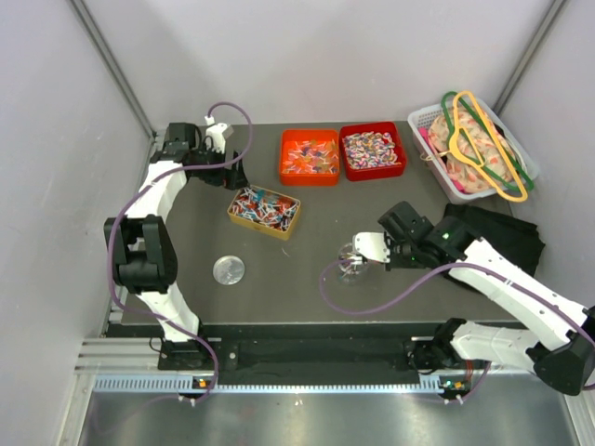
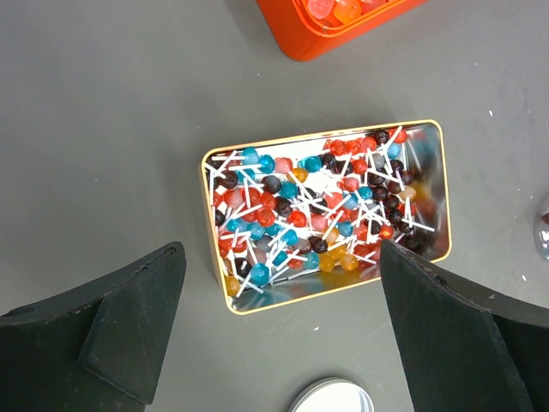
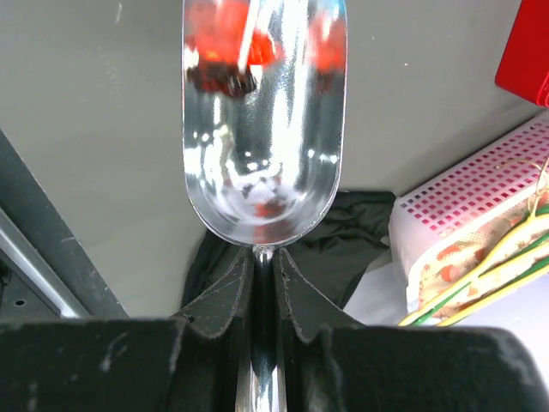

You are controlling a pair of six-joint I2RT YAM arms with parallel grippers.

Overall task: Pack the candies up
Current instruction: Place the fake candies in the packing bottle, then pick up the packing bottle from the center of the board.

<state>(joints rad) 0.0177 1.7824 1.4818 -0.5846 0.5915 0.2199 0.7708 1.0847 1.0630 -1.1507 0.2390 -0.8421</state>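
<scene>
The candies, small mixed red, blue and white sweets, fill a red tray at the back. A gold tin holds lollipops on white sticks. Beyond the tin's far left end my left gripper hangs wide open and empty; its wrist view looks down on the tin between the spread fingers. My right gripper is shut on the handle of a shiny metal scoop, held over the table's middle. A few red and dark sweets lie at the scoop's far end.
An orange tray of sweets stands left of the red one. A round silver lid lies near the left front. A white basket with hangers and a black cloth occupy the right side.
</scene>
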